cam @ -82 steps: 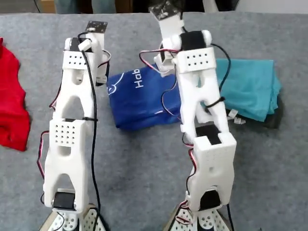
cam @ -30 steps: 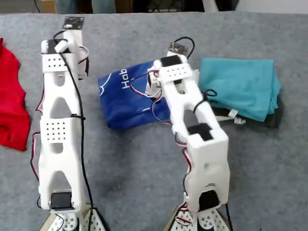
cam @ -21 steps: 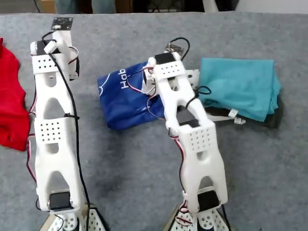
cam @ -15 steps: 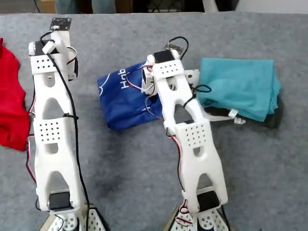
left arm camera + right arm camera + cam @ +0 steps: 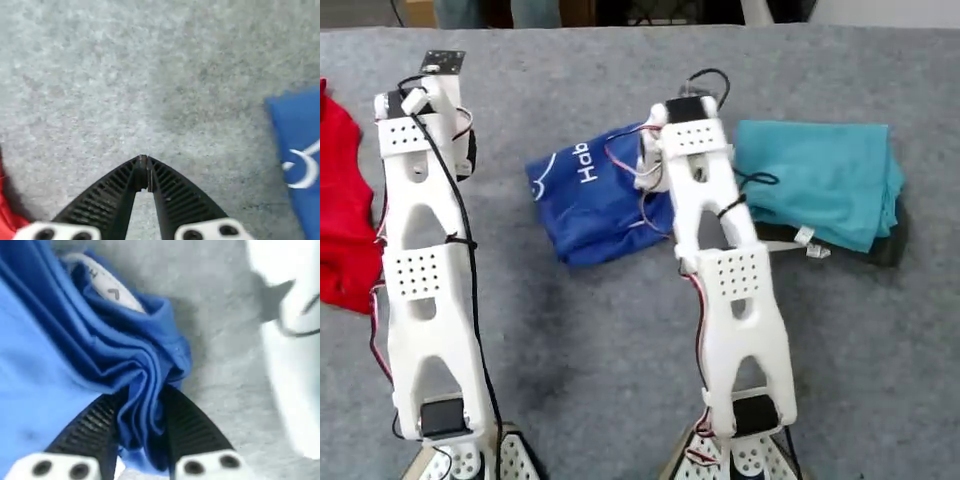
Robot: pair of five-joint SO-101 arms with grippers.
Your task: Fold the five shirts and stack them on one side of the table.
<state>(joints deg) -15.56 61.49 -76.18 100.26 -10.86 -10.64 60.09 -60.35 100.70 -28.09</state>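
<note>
Robot lab or workshop (likely), grey felt table (image 5: 600,350), two white arms (image 5: 425,285) (image 5: 735,295)

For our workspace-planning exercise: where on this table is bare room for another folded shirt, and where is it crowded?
Free: the far strip of table beyond the blue shirt, and the stretch in front of it. Crowded: where the right end effector grips the blue shirt beside the teal shirt.

Blue shirt (image 5: 600,205) white print; teal shirt (image 5: 825,180); red shirt (image 5: 345,215); grey table (image 5: 620,330).
</note>
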